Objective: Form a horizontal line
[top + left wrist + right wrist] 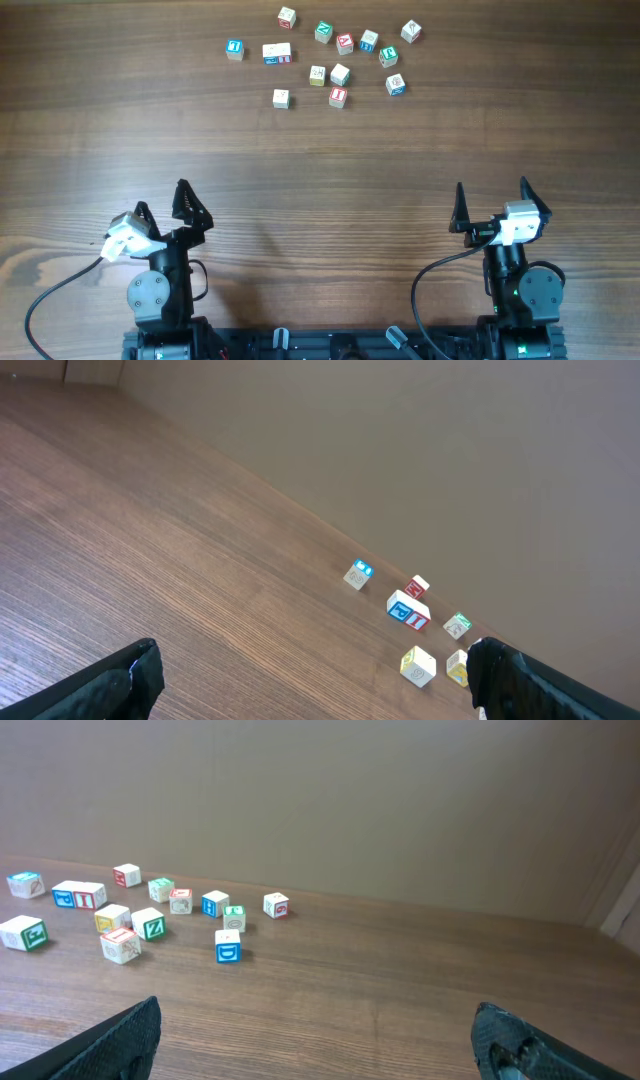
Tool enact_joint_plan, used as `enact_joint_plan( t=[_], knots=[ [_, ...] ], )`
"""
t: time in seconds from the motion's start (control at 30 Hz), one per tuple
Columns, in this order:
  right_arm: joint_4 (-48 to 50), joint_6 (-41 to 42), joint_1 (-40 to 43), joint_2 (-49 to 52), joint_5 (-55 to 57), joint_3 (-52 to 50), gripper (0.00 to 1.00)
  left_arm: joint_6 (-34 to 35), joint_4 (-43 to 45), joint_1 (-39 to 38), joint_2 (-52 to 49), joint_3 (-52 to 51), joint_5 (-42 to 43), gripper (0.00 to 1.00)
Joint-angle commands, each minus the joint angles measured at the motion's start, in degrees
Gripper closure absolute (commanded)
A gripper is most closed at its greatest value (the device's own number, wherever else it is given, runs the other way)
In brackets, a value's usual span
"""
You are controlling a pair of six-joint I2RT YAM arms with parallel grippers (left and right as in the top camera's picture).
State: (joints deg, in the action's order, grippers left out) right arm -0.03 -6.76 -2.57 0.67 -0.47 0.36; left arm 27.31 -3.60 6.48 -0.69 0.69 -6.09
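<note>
Cubes [340,74] lie loose near the far edge of the table [320,180], around its middle. We see no horizontal line yet; only one pair [277,52] touches. The left gripper [162,197] and the right gripper [491,186] stand at the near edge, both spread wide and empty. We judge that they are placed so to reach forward freely.

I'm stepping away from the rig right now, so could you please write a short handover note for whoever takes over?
Left gripper: open, empty, parked at the near side of the table.
Right gripper: open, empty, parked likewise.
Alphabet cubes: scattered loose at the far side; only one pair appears to touch side by side.
Done: nothing, no line yet.
Left: gather all cubes into one straight left-to-right row.
</note>
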Motion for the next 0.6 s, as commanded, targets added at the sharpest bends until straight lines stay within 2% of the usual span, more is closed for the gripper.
enact_joint_plan(
  t=[0.0, 0.43, 0.57],
  knots=[
    [0.2, -0.6, 0.3, -0.4, -0.9, -0.1, 0.0, 0.1, 0.1, 0.4, 0.4, -0.3, 0.0, 0.0],
    [0.2, -0.6, 0.3, -0.4, -0.9, -0.1, 0.0, 0.1, 0.2, 0.4, 0.4, -0.3, 0.1, 0.0],
    [0.2, -0.6, 0.3, -0.4, -0.9, -0.1, 0.0, -0.2, 3.5, 0.4, 0.4, 0.1, 6.3, 0.0]
  ],
)
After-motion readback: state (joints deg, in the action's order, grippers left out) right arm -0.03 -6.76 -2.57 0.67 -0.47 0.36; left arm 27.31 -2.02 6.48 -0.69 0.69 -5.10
